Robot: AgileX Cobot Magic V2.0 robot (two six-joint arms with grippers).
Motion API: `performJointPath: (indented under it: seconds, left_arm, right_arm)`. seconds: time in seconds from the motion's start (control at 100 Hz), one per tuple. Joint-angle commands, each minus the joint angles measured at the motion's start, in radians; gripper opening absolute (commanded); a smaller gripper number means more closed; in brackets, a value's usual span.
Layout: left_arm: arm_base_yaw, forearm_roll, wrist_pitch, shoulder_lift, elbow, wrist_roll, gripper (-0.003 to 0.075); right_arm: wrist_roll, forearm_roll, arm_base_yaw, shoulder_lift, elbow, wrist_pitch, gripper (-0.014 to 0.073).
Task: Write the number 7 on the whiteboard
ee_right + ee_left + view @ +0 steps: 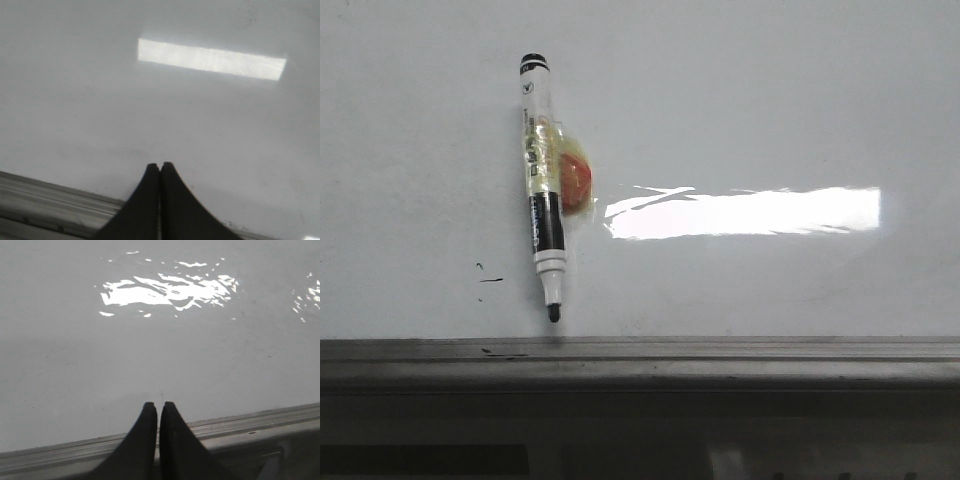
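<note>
Whiteboard (770,110) fills the front view, glossy and white, with a grey ledge (720,362) along its bottom edge. No number 7 shows on it. At its left sit small black specks and a short dash (491,279). Just right of them a marker (544,190) lies against the board, cap up and tip down near the ledge, with an orange piece (576,184) taped to its side. A bright light strip (750,212) reflects further right. The left hand (159,407) has its fingers nearly together, holding nothing. The right hand (160,166) is pressed closed, also bare.
</note>
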Motion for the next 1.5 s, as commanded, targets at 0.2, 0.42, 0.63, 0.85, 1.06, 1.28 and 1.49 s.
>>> performJointPath:
  seconds: [0.2, 0.42, 0.63, 0.85, 1.06, 1.28, 1.49]
  left_arm:
    - [0.004, -0.007, -0.057, -0.029, 0.024, -0.01, -0.002]
    - [0.004, -0.007, -0.057, -0.029, 0.024, -0.01, -0.002]
    - [0.004, -0.007, -0.057, -0.029, 0.024, -0.01, -0.002]
    - [0.004, -0.005, -0.057, -0.029, 0.024, -0.01, -0.002]
    - [0.004, -0.087, -0.088, -0.029, 0.024, -0.01, -0.002]
    - [0.004, -0.69, -0.236, -0.029, 0.023, -0.01, -0.002]
    - [0.002, -0.904, -0.254, -0.029, -0.006, 0.031, -0.002]
  right_arm:
    - [-0.002, -0.014, -0.005, -0.015, 0.015, -0.021, -0.0064]
    - [-0.002, -0.014, -0.005, -0.015, 0.015, -0.021, -0.0064]
    - [-0.002, -0.014, -0.005, -0.015, 0.015, -0.021, -0.0064]
    - [-0.002, -0.014, -0.005, -0.015, 0.015, -0.021, -0.0064]
    - [0.006, 0.06, -0.005, -0.015, 0.015, -0.213, -0.0064]
    - [0.01, 0.636, -0.005, -0.015, 0.015, -0.428, -0.0064]
    - [0.01, 0.699, -0.005, -0.015, -0.06, -0.375, -0.0064]
